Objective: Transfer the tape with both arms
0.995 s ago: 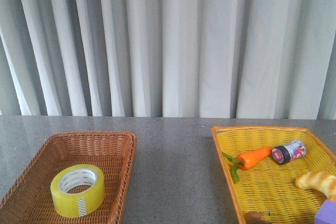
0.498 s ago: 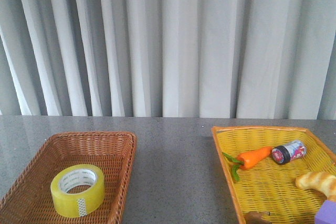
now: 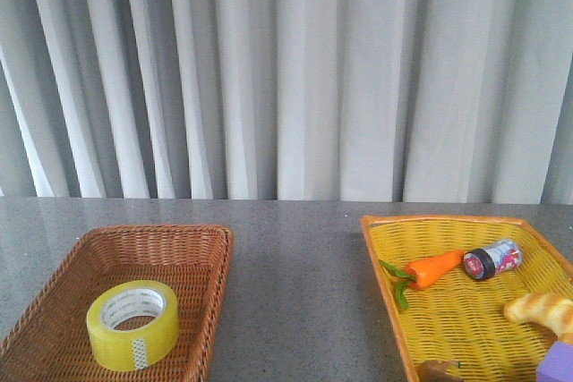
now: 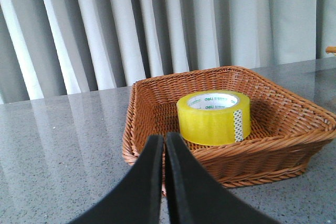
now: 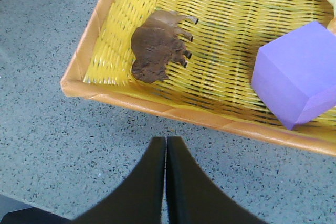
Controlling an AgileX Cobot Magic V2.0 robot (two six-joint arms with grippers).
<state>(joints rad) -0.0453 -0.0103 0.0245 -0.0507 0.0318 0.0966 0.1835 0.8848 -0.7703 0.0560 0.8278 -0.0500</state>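
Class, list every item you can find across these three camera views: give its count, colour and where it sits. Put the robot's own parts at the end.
tape: 1, translucent yellow, in the brown basket
brown basket: 1, brown wicker, left on the table
yellow basket: 1, yellow with orange rim, right on the table
carrot: 1, orange, in the yellow basket
jar: 1, black-capped, lying beside the carrot
bread: 1, tan, yellow basket
purple block: 1, yellow basket
animal figure: 1, brown, yellow basket corner
table: 1, grey
curtain: grey-white, behind
left gripper: black, shut
right gripper: black, shut
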